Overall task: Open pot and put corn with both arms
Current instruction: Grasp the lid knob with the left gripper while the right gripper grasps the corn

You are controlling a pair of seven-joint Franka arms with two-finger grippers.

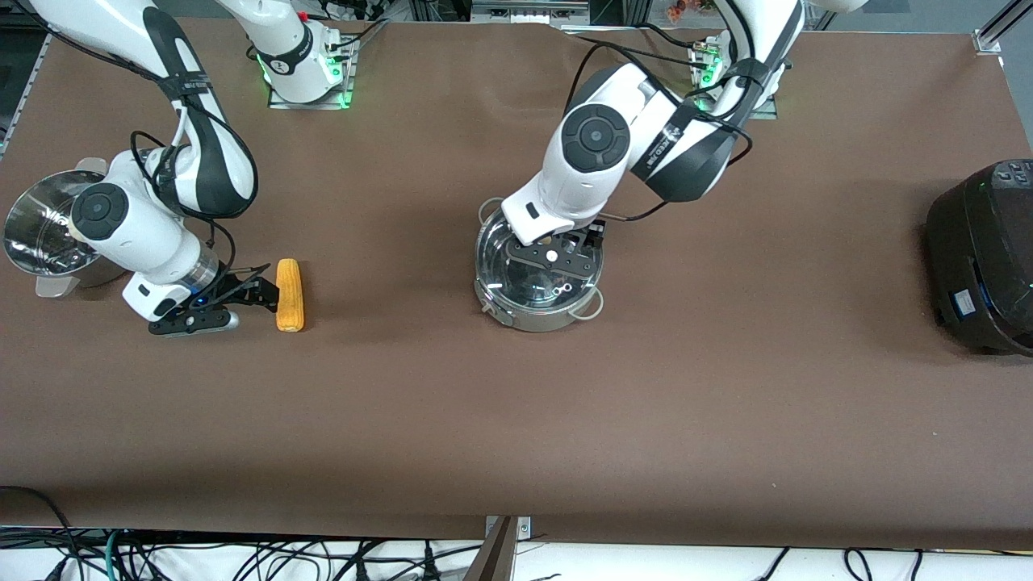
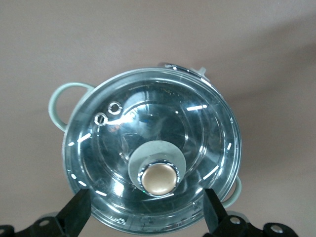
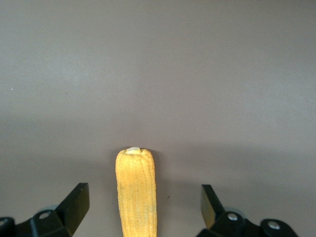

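The steel pot (image 1: 539,311) stands mid-table with its clear glass lid (image 1: 524,278) on. My left gripper (image 1: 565,252) hovers over the lid. In the left wrist view the lid (image 2: 148,133) fills the frame, and the open left gripper (image 2: 145,215) has its fingers (image 2: 76,212) on either side of the tan knob (image 2: 158,177) without touching it. The yellow corn (image 1: 289,294) lies on the table toward the right arm's end. My right gripper (image 1: 265,292) is well above the table beside it. In the right wrist view the corn (image 3: 137,192) lies between the open right gripper's (image 3: 143,207) fingers (image 3: 74,205), untouched.
A steel steamer basket (image 1: 40,230) sits at the right arm's end of the table, partly hidden by the right arm. A black cooker (image 1: 984,258) stands at the left arm's end. Brown tabletop (image 1: 516,420) lies nearer the front camera.
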